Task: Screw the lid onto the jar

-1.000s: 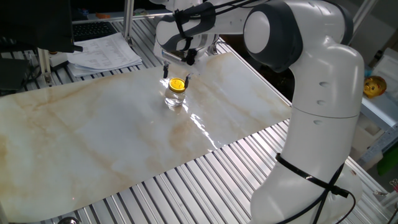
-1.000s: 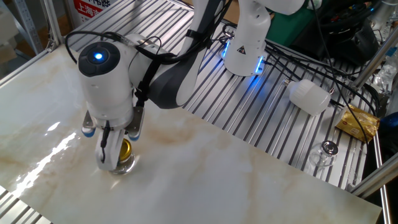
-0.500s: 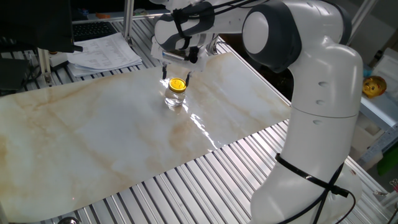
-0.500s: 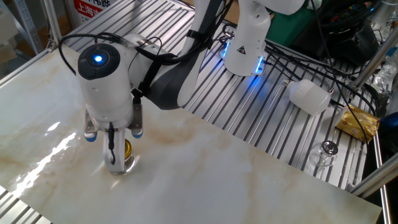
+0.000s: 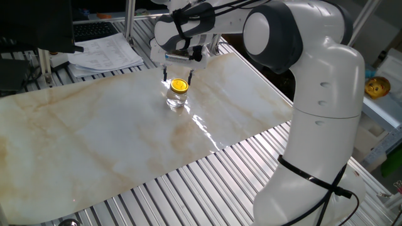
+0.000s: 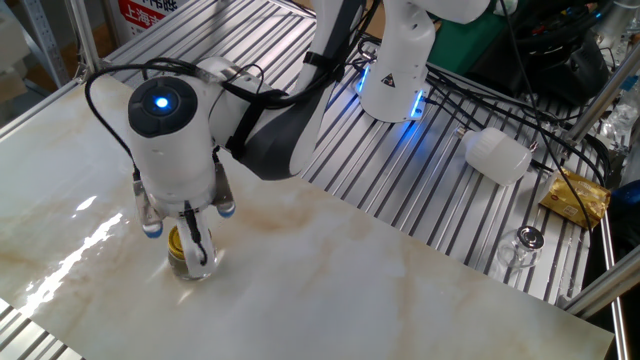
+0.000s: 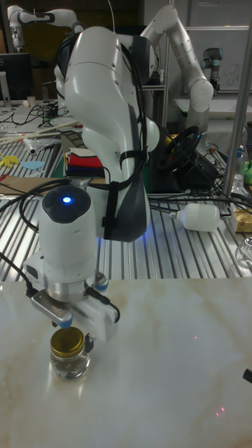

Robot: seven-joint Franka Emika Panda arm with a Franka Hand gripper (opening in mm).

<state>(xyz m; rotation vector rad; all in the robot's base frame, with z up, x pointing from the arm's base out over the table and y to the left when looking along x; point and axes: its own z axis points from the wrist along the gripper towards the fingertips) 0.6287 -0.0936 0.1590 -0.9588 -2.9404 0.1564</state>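
While the arm bends over the marble bench [image 5: 94, 132], one jar [image 7: 70, 362] stands upright on it, with one lid [image 7: 67, 341] sitting on its mouth. In the tall fixed view the gold lid lies level on the clear glass, and the jar looks empty through its wall. The tool [image 7: 70, 329] hangs just above the lid, its fingers spread wider than the lid and gripping nothing; one finger [image 6: 196, 243] reaches down beside the jar [image 6: 190, 262] in the other fixed view, where the lid [image 6: 180, 238] shows only partly behind it. Whether that finger touches the glass I cannot tell. In one fixed view the jar [image 5: 177, 98] sits toward the far side of the bench, right of its middle, with the lid [image 5: 179, 85] seen from above and the tool [image 5: 178, 69] over it. Off the bench, on the metal slats, one white light bulb [image 6: 497, 155] lies on its side, and a gold foil packet [image 6: 574, 196] sits to its right. A stack of papers [image 5: 103, 53] rests beyond the far left edge.
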